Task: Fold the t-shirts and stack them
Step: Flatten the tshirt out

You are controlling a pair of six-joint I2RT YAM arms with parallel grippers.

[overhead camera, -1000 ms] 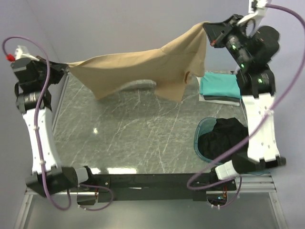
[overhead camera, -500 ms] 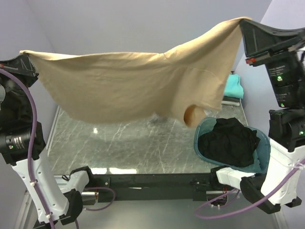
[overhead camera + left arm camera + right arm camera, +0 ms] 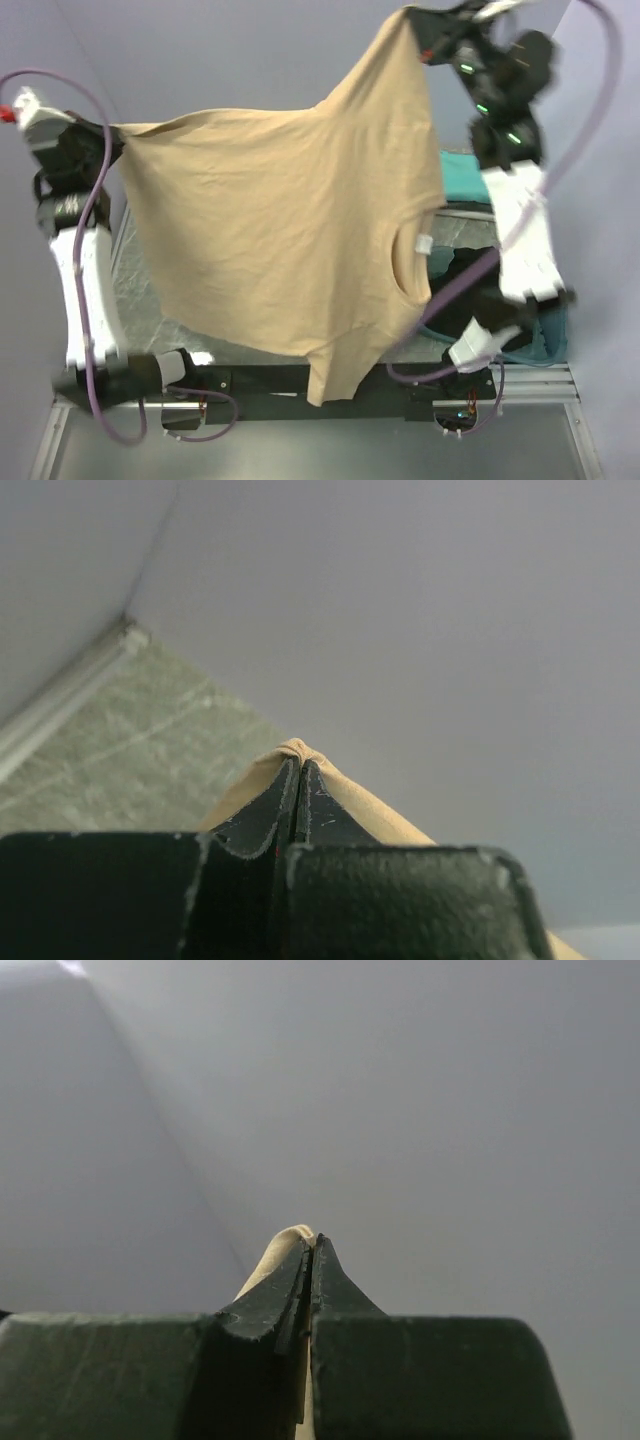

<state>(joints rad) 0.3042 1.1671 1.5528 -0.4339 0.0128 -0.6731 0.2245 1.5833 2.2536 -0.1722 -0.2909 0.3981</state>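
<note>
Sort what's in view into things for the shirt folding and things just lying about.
For the job: tan shirt, gripped by left claw and right claw; teal shirt; black clothes; basin; table.
Lying about: nothing.

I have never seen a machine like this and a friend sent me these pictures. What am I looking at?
These are two white-and-black robot arms bolted to a green marbled table. The wide picture looks down from above and behind them; the other two come from cameras on each wrist, looking along the fingers. The left gripper and the right gripper are each shut on an edge of a tan cloth t-shirt, which hangs spread in the air between them, the right side higher. At the right lie a folded teal shirt and a round teal plastic basin with black cloth in it.
</note>
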